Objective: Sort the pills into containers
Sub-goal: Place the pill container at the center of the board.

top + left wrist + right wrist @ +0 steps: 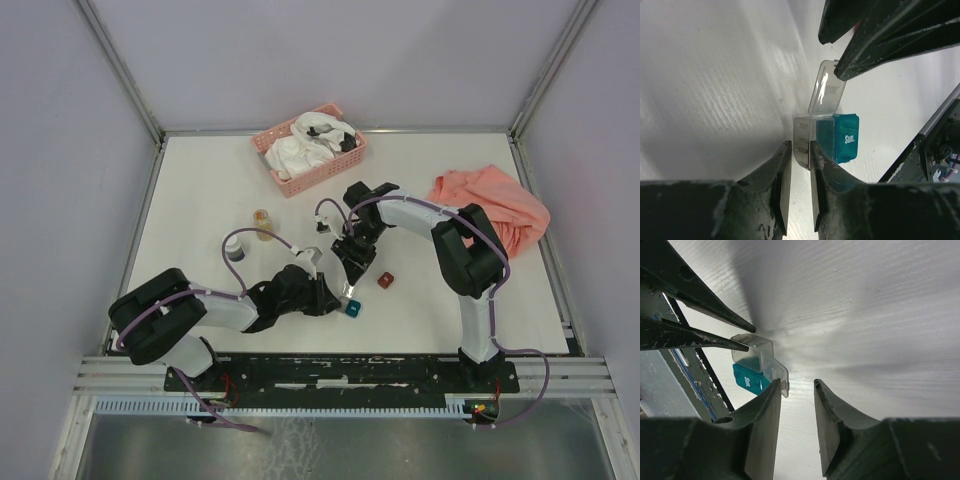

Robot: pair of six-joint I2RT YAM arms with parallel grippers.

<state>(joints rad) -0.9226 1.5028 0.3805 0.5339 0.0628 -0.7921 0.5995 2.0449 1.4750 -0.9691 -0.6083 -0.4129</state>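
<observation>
teal pill box: translucent glossy plastic, clear hinged lid. tabletop: matt white, finely ribbed. basket: pink slatted plastic. orange cloth: soft, crumpled.

The teal box sits well in front of the pink basket, farthest from it of the lot. It's a tiny cube with "Sun." printed in white on one side, and its clear lid stands flipped open. A pale see-through part butts against it; I can't tell whether that's a separate box. A dark red box lies a little closer to the basket, resting flat. The small clear jar stands upright near the basket's left end, amber pills massed inside.
</observation>
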